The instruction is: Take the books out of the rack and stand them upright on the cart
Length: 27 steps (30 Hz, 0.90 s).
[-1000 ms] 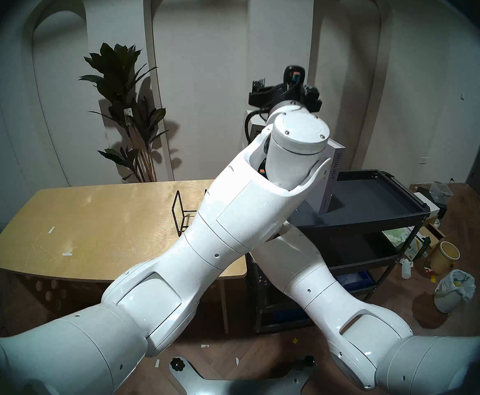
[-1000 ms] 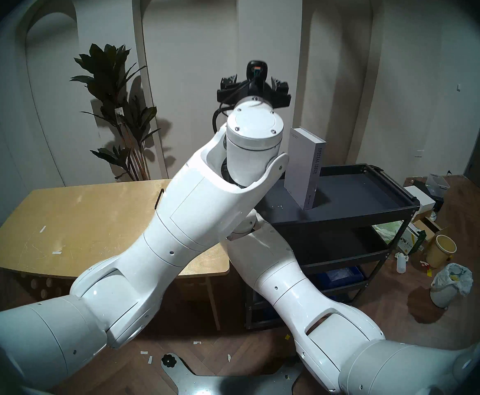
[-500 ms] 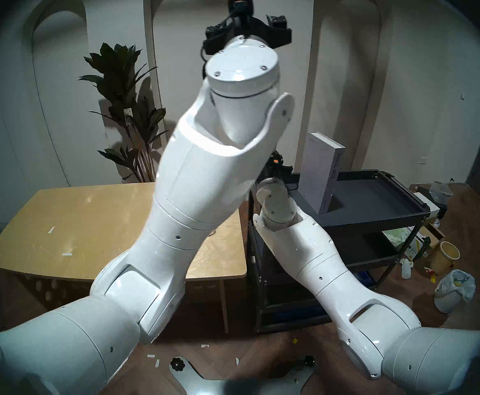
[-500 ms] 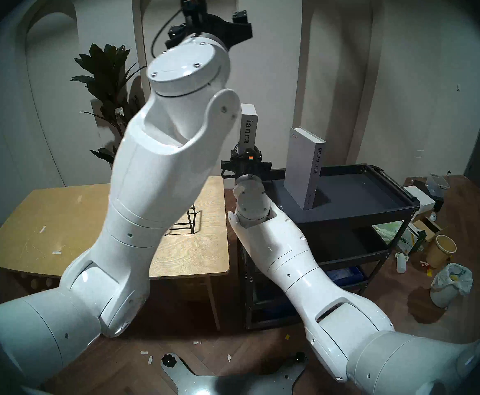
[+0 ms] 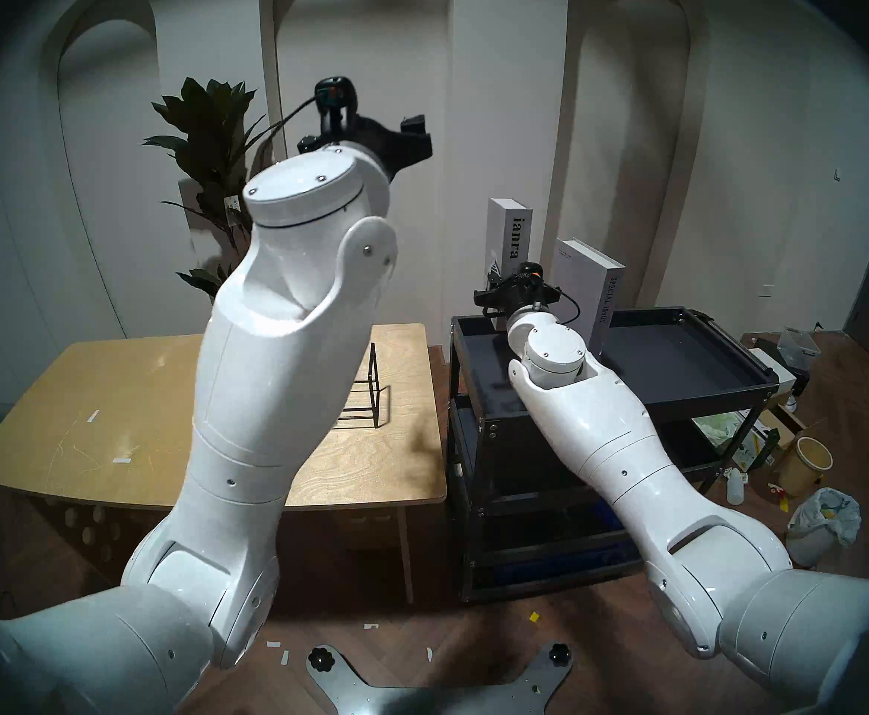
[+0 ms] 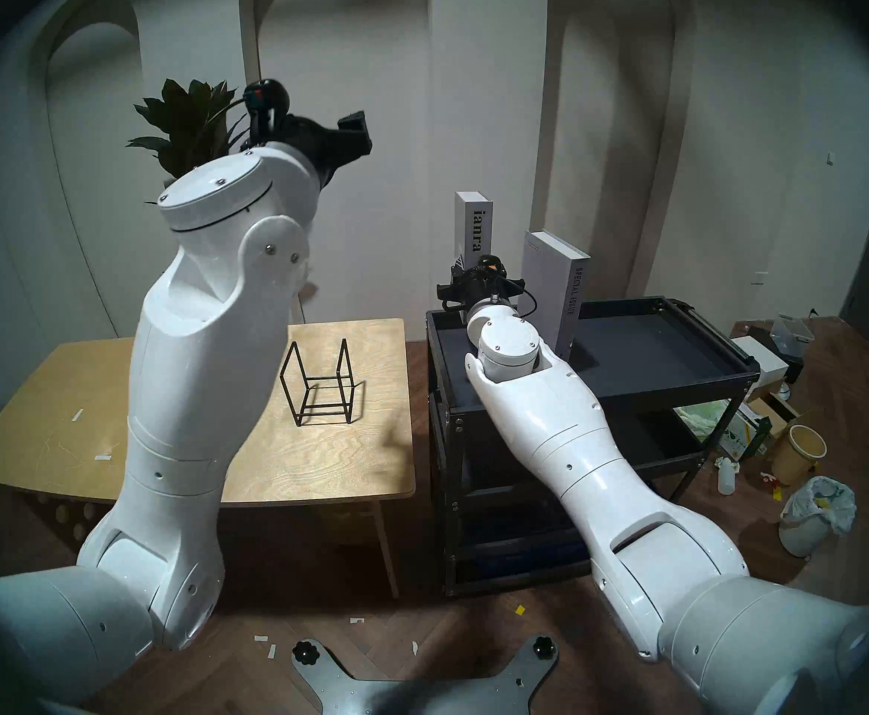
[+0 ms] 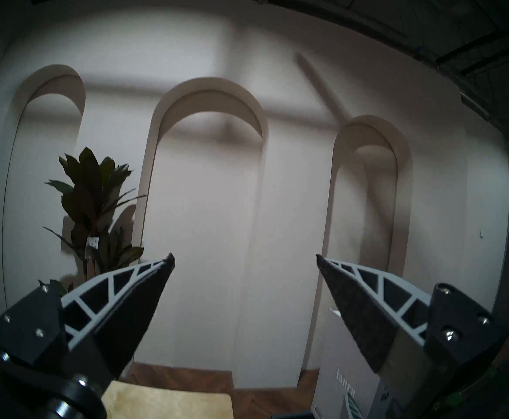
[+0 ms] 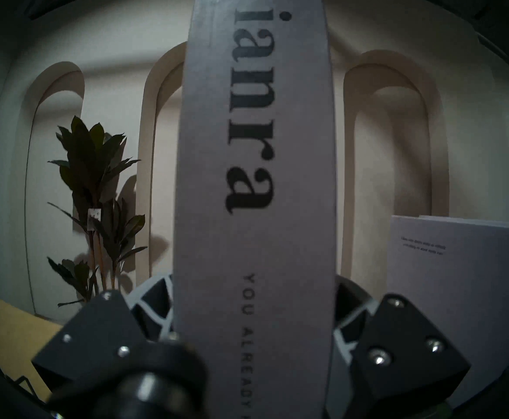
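Rack: you can see the rack (image 6: 319, 384) empty on the wooden surface (image 6: 350, 471), left of the cart (image 6: 680, 384); no book is left in it.

First book: the "SPECIAL ISSUE" book (image 6: 551, 296) stands upright on the cart's top tray, spine toward you, with nothing gripping it. Count this one as done.

Second book: the "ianra" book (image 5: 511, 234) is upright at the left end of the cart's top tray, just left of the "SPECIAL ISSUE" book and apart from it. Whether its bottom edge rests on the tray is hidden behind the wrist, so you cannot tell yet.

Right hand: your right hand (image 8: 253, 318) is clamped on the lower part of the "ianra" book, one finger on each cover (the spine fills the middle of the right wrist view).

Left hand: your left hand (image 7: 244, 258) is spread wide and holds nothing; it is raised well above the surface, left of the cart, and faces the arched wall.

Progress: both books are out of the rack and one is placed, so you are near the end.

Left to do: judge it as setting the "ianra" book down on the cart, letting go, and checking that it stays upright.
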Motion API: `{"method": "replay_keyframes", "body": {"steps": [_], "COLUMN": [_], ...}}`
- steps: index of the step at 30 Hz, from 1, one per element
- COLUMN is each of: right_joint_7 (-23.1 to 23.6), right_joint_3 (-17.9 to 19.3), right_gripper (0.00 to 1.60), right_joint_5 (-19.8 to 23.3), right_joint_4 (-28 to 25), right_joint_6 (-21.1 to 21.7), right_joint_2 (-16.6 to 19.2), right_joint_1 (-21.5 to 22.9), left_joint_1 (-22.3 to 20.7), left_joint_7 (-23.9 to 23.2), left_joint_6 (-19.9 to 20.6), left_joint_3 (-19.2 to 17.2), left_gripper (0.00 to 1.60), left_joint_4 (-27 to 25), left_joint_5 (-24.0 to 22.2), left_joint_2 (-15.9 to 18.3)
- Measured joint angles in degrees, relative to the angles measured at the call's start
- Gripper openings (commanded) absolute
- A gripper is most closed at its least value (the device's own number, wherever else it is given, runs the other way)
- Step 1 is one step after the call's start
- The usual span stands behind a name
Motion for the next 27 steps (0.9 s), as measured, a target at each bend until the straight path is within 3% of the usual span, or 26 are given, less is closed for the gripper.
{"method": "replay_keyframes", "body": {"steps": [10,19,27], "right_joint_7": [9.7,12.0,13.3], "right_joint_3": [-0.7,-0.6,-1.2], "right_gripper": [0.00,0.00,0.00], "right_joint_5": [4.2,4.2,3.0], "right_joint_4": [0.3,2.3,7.2], "right_joint_6": [5.5,5.4,3.7], "right_joint_2": [3.9,5.6,5.6], "right_joint_1": [0.2,0.6,0.9], "left_joint_1": [4.0,5.3,5.9], "left_joint_7": [-3.6,-4.2,-4.2], "left_joint_6": [6.0,7.1,6.8], "left_joint_3": [-3.7,-4.4,-4.4], "left_gripper": [1.60,1.60,1.60], "left_joint_4": [-2.6,-2.9,-3.0], "left_joint_5": [-5.8,-7.1,-7.2], "left_joint_2": [2.8,3.5,3.8]}}
